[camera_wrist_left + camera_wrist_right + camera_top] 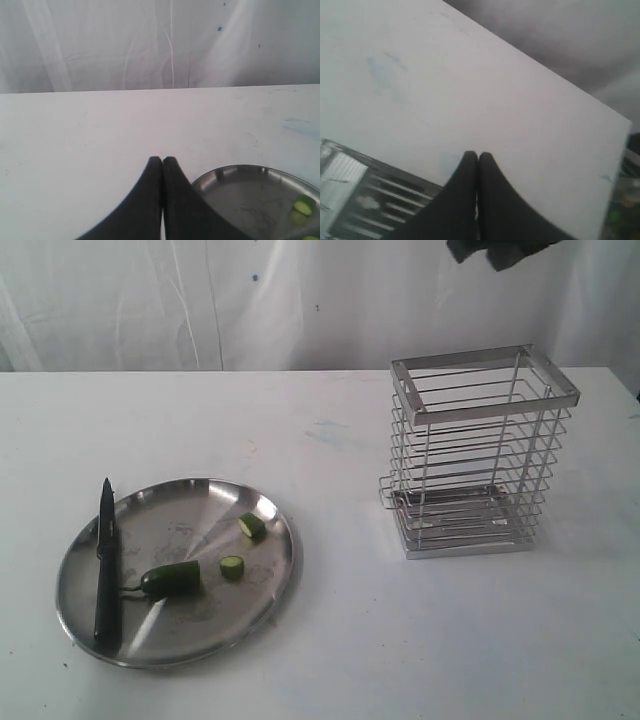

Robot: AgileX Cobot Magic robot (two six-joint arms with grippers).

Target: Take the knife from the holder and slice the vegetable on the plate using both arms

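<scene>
The steel plate (272,552) lies at the front left of the table. On its left side rests the knife (106,560), black handle toward the front, blade tip over the far rim. Beside it lies the green vegetable (170,579), with two cut slices (232,567) (252,526) to its right. The wire holder (480,455) stands to the right with nothing showing inside it. My left gripper (162,159) is shut on nothing, above the table beside the plate (230,175). My right gripper (478,156) is shut on nothing, high beside the holder (350,185). Only a dark piece of an arm (500,250) shows at the exterior view's top edge.
A white cloth backdrop (200,300) hangs behind the white table (330,660). A faint bluish smudge (335,433) marks the tabletop between plate and holder. The table's far edge runs just behind the holder.
</scene>
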